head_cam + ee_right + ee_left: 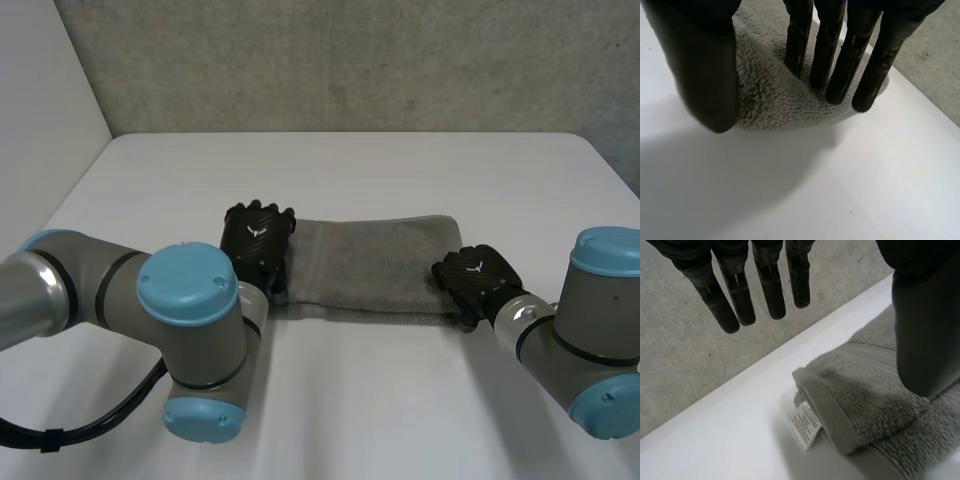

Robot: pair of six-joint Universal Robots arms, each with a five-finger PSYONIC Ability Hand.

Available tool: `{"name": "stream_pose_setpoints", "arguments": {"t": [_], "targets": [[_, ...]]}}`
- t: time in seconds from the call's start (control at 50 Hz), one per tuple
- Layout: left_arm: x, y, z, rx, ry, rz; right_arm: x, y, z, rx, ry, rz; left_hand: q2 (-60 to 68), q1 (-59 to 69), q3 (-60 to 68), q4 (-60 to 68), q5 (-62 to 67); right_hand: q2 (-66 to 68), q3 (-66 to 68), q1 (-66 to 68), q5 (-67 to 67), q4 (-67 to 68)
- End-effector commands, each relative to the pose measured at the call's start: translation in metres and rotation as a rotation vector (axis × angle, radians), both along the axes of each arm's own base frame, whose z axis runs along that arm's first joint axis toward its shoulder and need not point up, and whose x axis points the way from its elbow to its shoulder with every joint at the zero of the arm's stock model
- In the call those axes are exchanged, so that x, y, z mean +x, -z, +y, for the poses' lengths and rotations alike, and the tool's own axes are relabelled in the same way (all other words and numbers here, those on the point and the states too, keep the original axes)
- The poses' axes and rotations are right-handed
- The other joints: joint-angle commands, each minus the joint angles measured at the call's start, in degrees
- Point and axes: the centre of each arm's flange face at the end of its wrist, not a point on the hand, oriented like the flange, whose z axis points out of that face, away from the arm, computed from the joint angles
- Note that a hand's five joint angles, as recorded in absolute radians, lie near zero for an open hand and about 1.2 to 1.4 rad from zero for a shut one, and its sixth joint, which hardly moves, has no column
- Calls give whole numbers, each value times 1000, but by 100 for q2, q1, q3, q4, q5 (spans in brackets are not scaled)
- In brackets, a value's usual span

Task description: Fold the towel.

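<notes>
You have the grey terry towel lying as a long strip across the white tabletop. Your left hand is at its left end, fingers straight and spread above the corner with the white label. Your right hand is at the right end, straight fingers over the rounded edge, holding nothing.

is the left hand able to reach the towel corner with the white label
Probably yes: the left hand hangs open at that towel corner, and the label sticks out onto bare table with nothing between.
</notes>
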Motion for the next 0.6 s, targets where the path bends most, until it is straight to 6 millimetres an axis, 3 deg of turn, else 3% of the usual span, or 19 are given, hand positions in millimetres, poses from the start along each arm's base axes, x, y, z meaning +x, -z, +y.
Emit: {"name": "stream_pose_setpoints", "arguments": {"t": [0.02, 0.04, 0.08, 0.22, 0.26, 0.32, 0.36, 0.44, 0.5, 0.6], "targets": [[2, -8, -5, -6, 52, 20, 1, 1, -2, -6, 4, -9, -1625, -1632, -1571, -1628, -2489, 2655, 2660, 2632, 2654, 2653], [3, -12, -6, -9, 70, 27, 1, 1, -2, -11, 6, -15, -1780, -1788, -1727, -1784, -2645, 3531, 3536, 3507, 3530, 3529], [4, -17, -6, -11, 86, 39, 1, 1, -3, -15, 10, -16, -1782, -1789, -1728, -1785, -2646, 3950, 3955, 3927, 3949, 3948], [17, -25, -9, 10, 91, 87, -1, -4, -1, -12, 12, -4, -1782, -1789, -1728, -1785, -2646, 3954, 3959, 3931, 3953, 3952], [32, -32, -16, 10, 49, 111, -4, -20, 6, -5, 2, 18, -1782, -1789, -1728, -1785, -2646, 3954, 3959, 3931, 3953, 3952], [40, -35, -17, 10, 32, 120, -5, -29, 11, 3, -10, 40, -1782, -1789, -1728, -1785, -2646, 3954, 3959, 3931, 3953, 3952], [55, -40, -20, 7, 6, 124, -16, -41, 12, 11, -25, 132, -1782, -1789, -1728, -1785, -2646, 3954, 3959, 3931, 3953, 3952], [68, -45, -23, 4, -2, 130, -29, -44, 11, 21, -59, 282, -1782, -1789, -1728, -1785, -2646, 3954, 3959, 3931, 3953, 3952], [78, -46, -25, 9, -7, 133, -36, -54, 3, -30, -97, 405, -1782, -1789, -1728, -1785, -2646, 3954, 3959, 3931, 3953, 3952], [82, -46, -26, 11, -10, 134, -20, -74, -16, -164, -86, 414, -1782, -1789, -1728, -1785, -2646, 3954, 3959, 3931, 3953, 3952]]}}
